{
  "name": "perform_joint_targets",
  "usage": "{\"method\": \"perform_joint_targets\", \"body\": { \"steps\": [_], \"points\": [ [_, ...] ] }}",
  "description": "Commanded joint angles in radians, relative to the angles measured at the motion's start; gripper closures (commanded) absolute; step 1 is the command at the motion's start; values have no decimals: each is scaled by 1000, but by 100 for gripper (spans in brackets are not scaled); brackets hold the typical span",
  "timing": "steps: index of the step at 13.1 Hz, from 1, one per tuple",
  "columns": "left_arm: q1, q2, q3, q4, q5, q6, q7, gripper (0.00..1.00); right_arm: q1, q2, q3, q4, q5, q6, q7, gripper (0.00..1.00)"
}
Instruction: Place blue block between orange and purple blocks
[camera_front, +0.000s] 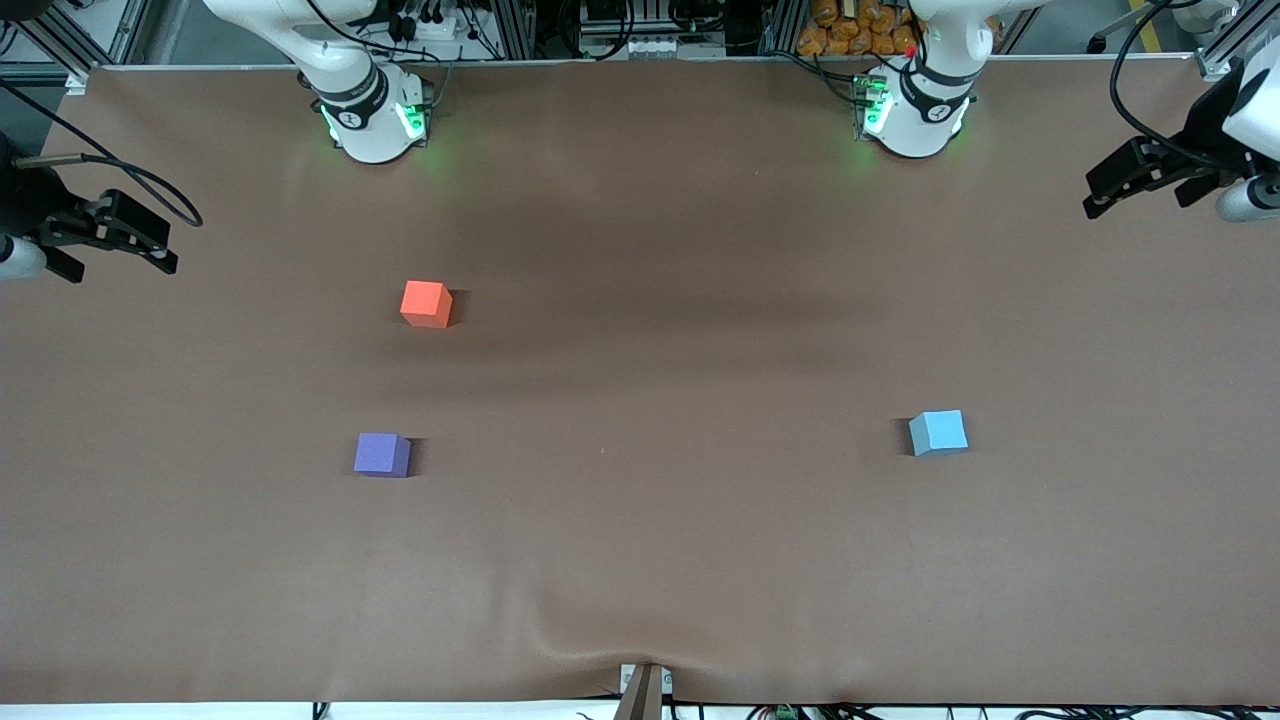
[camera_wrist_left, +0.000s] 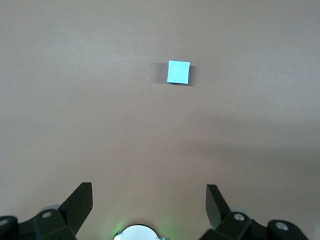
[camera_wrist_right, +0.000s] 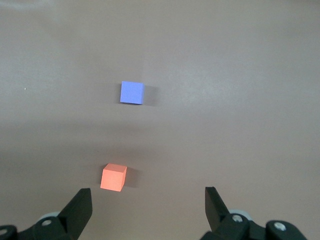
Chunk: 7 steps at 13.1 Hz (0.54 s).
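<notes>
The light blue block (camera_front: 938, 432) sits on the brown table toward the left arm's end; it also shows in the left wrist view (camera_wrist_left: 178, 72). The orange block (camera_front: 426, 303) and the purple block (camera_front: 382, 454) sit toward the right arm's end, the purple one nearer the front camera; both show in the right wrist view, orange (camera_wrist_right: 113, 177) and purple (camera_wrist_right: 132, 92). My left gripper (camera_front: 1135, 195) is open and empty, up at its end of the table (camera_wrist_left: 148, 192). My right gripper (camera_front: 118, 262) is open and empty at the other end (camera_wrist_right: 147, 195).
The two arm bases (camera_front: 372, 120) (camera_front: 912, 115) stand along the table's edge farthest from the front camera. A small bracket (camera_front: 643, 690) sticks up at the middle of the edge nearest that camera. The brown cover is wrinkled there.
</notes>
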Motion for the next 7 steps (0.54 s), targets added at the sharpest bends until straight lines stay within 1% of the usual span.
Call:
{"method": "perform_joint_targets", "body": {
  "steps": [1, 5, 7],
  "points": [
    [12, 7, -9, 14, 21, 6, 17, 0, -16, -19, 6, 15, -9, 3, -13, 0],
    [16, 21, -6, 24, 7, 6, 20, 0, -10, -21, 9, 28, -6, -53, -14, 0],
    [12, 20, -9, 21, 7, 7, 19, 0, -11, -21, 8, 28, -1, -54, -14, 0]
  ]
}}
